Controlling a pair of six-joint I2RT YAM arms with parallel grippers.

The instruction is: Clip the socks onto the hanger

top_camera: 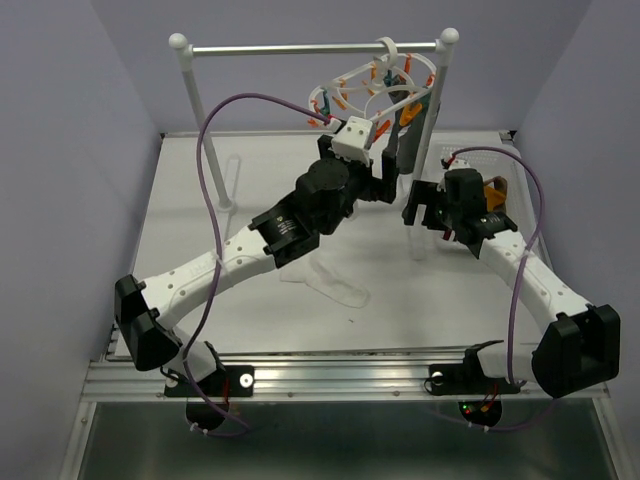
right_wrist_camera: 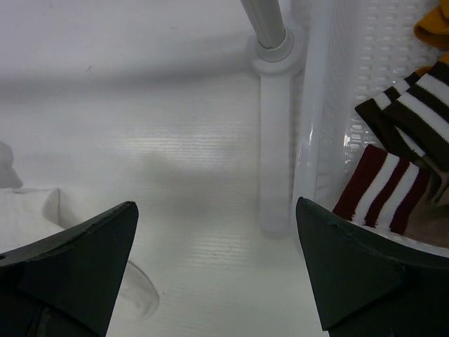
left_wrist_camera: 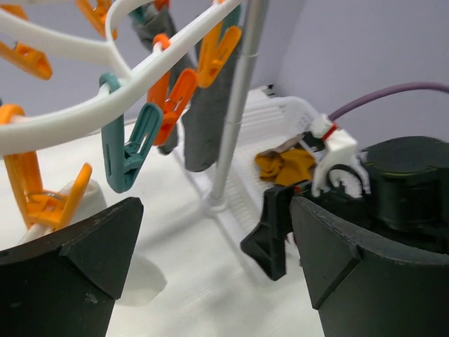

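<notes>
Left gripper [left_wrist_camera: 216,203]: jaws spread wide, holding nothing, just below the hanger [left_wrist_camera: 63,118] on the rail [top_camera: 300,47].
Right gripper [right_wrist_camera: 215,203]: fully spread, empty, over the table [top_camera: 400,320] beside the basket [right_wrist_camera: 330,105].
Socks: grey sock [left_wrist_camera: 210,112] hangs from the hanger; striped socks [right_wrist_camera: 382,186] in the basket.

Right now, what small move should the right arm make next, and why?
Probably shift the right gripper to its right, over the white perforated plastic basket, and lower onto the maroon-and-white striped sock. Its jaws stand open and empty over bare table, that sock lies beside them, and the white oval plastic hanger has free clips.
</notes>
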